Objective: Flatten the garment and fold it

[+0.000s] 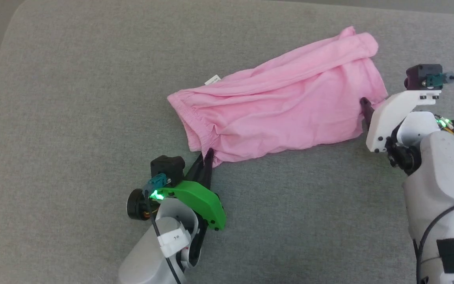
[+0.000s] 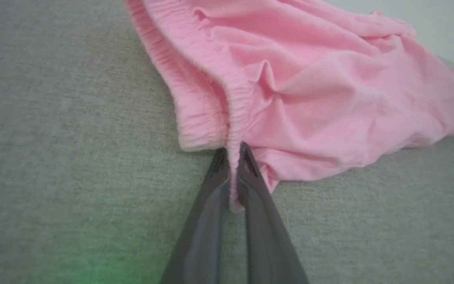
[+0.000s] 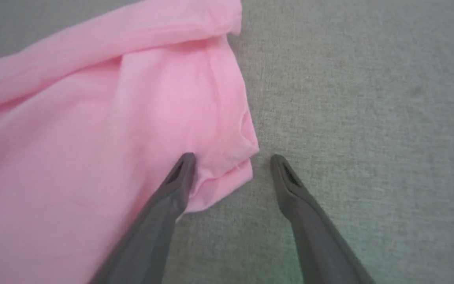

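Garment (image 1: 282,106) — diagonal, waistband (image 1: 190,120) near-left

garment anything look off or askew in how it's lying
Nothing damaged. The garment lies slanted and wrinkled, its waistband bunched where the left tool pinches a corner; the open right tool straddles the opposite hem corner.

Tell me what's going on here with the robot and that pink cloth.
A two-armed robot is working on a pink garment lying rumpled on a grey fabric surface. Its left gripper is shut on the corner of the gathered waistband. At the other end the right gripper is open, with the hem corner between its fingers, not gripped. The garment is not yet flattened or folded.
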{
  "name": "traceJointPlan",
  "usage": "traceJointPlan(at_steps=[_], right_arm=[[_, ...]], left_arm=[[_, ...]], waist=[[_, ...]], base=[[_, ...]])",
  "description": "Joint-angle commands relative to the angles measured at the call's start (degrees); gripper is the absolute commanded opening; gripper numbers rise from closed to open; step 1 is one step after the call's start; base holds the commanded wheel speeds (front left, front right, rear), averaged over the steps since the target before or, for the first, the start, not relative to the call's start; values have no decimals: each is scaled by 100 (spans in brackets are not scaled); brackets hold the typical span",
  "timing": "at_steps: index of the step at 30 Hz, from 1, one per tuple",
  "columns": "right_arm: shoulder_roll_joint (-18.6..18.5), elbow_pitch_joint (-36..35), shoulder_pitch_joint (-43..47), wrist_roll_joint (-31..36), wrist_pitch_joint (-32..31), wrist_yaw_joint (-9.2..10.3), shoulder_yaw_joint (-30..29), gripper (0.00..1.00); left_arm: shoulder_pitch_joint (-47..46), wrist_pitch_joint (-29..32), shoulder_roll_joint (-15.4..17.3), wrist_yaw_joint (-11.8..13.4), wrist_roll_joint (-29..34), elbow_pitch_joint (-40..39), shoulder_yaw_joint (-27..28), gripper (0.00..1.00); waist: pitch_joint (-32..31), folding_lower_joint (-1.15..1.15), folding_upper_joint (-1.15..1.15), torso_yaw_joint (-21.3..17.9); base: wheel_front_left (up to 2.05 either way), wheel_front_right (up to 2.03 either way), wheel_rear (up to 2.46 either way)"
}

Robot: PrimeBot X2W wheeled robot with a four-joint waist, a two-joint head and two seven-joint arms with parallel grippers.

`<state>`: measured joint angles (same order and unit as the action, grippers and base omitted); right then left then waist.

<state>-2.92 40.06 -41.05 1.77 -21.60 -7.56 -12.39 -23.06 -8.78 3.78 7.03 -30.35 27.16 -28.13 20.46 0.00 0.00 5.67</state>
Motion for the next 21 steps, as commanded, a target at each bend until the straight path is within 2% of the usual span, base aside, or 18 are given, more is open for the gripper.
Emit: traceJointPlan(at_steps=[1,2,3,4,9,13,14,21], right_arm=[[4,122,-82,84,-213,8,-13,45],[4,172,-106,104,-352,8,4,18],[4,179,-118,109,-413,8,15,18],[4,177,-114,104,-455,8,21,0],[4,-81,20,-29,-266,8,52,0],[4,-694,315,-211,48,8,159,0],[4,-1313,651,-371,93,8,263,0],[4,-3314,2212,-730,-584,8,196,0]], left_arm=[[-36,8,33,-3,-34,116,13,0],[-38,4,32,-5,-43,126,10,0],[-38,0,32,-4,-50,133,11,0],[-33,-2,38,-7,-59,146,10,0],[23,-17,104,-44,-98,126,11,0],[76,-18,227,-79,-127,-148,35,0],[154,91,349,-80,-139,-494,28,0],[637,881,733,-77,-249,-1492,-163,0]], waist=[[45,0,0,51],[45,0,0,51],[41,0,0,45],[24,0,0,30],[-155,0,0,-61],[-392,0,0,-125],[-584,0,0,-172],[-886,0,0,-264]], base=[[0,0,0],[0,0,0],[0,0,0],[0,0,0],[0,0,0],[0,0,0],[0,0,0],[0,0,0]])
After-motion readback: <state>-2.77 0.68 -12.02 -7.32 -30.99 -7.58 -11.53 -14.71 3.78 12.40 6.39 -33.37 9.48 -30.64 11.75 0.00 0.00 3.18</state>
